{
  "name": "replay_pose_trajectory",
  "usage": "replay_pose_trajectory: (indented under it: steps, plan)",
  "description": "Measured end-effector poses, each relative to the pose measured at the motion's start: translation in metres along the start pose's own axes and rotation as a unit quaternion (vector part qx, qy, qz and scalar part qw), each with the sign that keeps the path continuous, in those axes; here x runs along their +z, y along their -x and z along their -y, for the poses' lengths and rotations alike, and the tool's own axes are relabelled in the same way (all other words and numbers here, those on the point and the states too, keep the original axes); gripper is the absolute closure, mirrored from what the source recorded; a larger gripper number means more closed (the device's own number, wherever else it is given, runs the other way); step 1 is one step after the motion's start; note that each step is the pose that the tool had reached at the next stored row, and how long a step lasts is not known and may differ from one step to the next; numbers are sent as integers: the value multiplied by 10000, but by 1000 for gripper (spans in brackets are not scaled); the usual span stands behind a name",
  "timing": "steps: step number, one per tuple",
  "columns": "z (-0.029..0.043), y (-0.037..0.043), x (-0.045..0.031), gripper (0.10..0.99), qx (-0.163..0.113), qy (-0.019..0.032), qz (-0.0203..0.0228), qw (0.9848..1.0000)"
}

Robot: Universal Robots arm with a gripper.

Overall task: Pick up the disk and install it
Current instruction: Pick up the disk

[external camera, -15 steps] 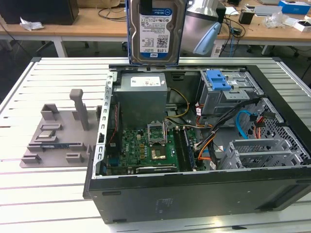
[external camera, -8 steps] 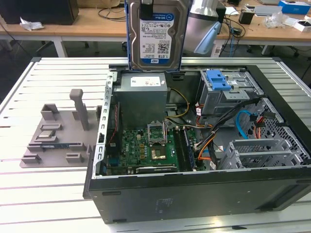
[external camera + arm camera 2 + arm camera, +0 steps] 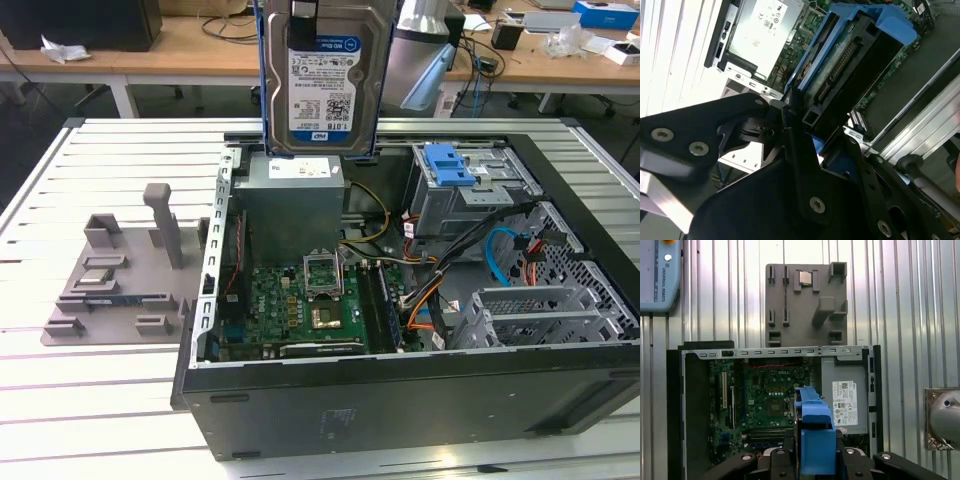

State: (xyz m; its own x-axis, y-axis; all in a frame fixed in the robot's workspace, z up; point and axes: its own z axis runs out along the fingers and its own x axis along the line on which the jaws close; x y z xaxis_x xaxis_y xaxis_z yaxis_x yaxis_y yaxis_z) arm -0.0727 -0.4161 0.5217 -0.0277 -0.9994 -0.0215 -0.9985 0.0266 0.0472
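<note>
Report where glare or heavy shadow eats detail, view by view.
Second wrist view: the table slats burn out to white, while the disk edge sits in shade. Exterior view: even light on the disk's label, dark case front. First wrist view: bright streaks along the table ribs, the case's interior wall shadowed.

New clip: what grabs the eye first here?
The disk, label facing the camera, hangs upright above the open computer case at the exterior view's top centre. The gripper has its jaws shut on the blue carrier. A grey fixture lies beside the case, on the exterior view's left.
</note>
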Motion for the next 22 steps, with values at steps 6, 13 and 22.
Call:
replay_pose_trajectory:
  steps: [6, 13, 22]
  plan:
    - [3, -64, 12, 718, 0, 0, 0, 10000]
    - [9, -231, 26, 718, 0, 0, -1, 10000]
    - [14, -396, 35, 718, 0, 0, 0, 10000]
